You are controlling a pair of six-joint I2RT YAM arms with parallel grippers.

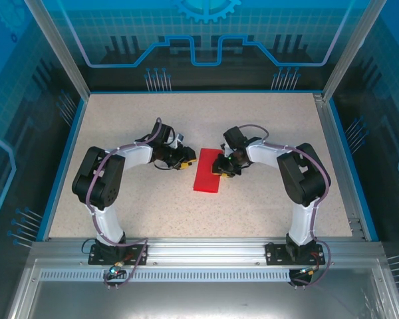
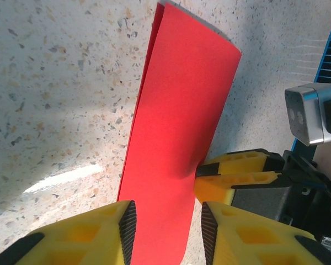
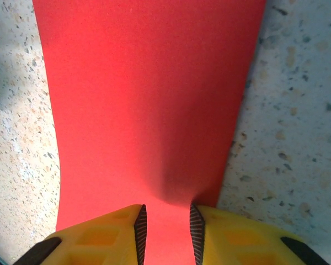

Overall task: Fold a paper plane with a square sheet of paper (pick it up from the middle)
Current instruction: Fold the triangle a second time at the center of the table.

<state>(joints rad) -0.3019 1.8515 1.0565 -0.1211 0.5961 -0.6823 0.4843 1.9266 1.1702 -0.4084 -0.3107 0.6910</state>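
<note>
The red sheet of paper (image 1: 208, 174) lies on the speckled table, folded into a long narrow rectangle. My left gripper (image 1: 188, 159) is at its far left edge. In the left wrist view the paper (image 2: 182, 110) runs between the left gripper's (image 2: 168, 232) spread pads, and the jaws stand open. My right gripper (image 1: 221, 167) reaches in from the right, and its yellow fingers (image 2: 237, 176) stand part open at the paper's edge. In the right wrist view the paper (image 3: 149, 99) puckers where the right gripper (image 3: 168, 232) touches it.
The speckled table (image 1: 153, 119) is ringed by a blue rim (image 1: 65, 139) and clear enclosure walls. Both arm bases stand on the metal rail (image 1: 199, 252) at the near edge. There is free room all around the paper.
</note>
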